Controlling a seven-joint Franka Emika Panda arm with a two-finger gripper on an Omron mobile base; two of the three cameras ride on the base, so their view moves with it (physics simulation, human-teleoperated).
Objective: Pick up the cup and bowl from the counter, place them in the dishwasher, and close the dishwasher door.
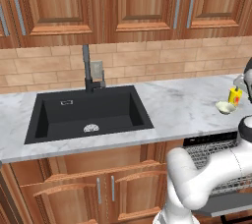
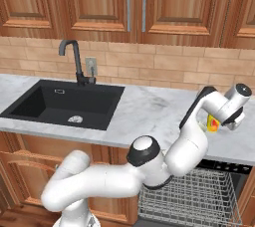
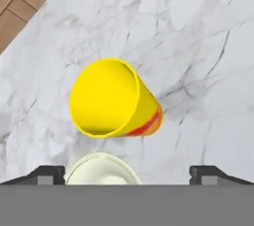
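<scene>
Two elevated cameras behind the white arm look forward and down on the long white-grey veined marble bench [image 1: 172, 105]. The left base view sits squarely before the black rectangular sink [image 1: 88, 112], with the small bright yellow cup [image 1: 235, 95] at its far right edge. The right base view stands further right, the sink [image 2: 67, 102] pushed left and the grey wire dishwasher rack [image 2: 194, 196] below. Both share the sink, the brick backsplash and the wooden wall cabinets. The hand view hangs close above the bench [image 3: 198, 36], looking almost straight down into the cup [image 3: 114, 98], with the pale cream-white bowl [image 3: 101, 170] at its lower edge.
</scene>
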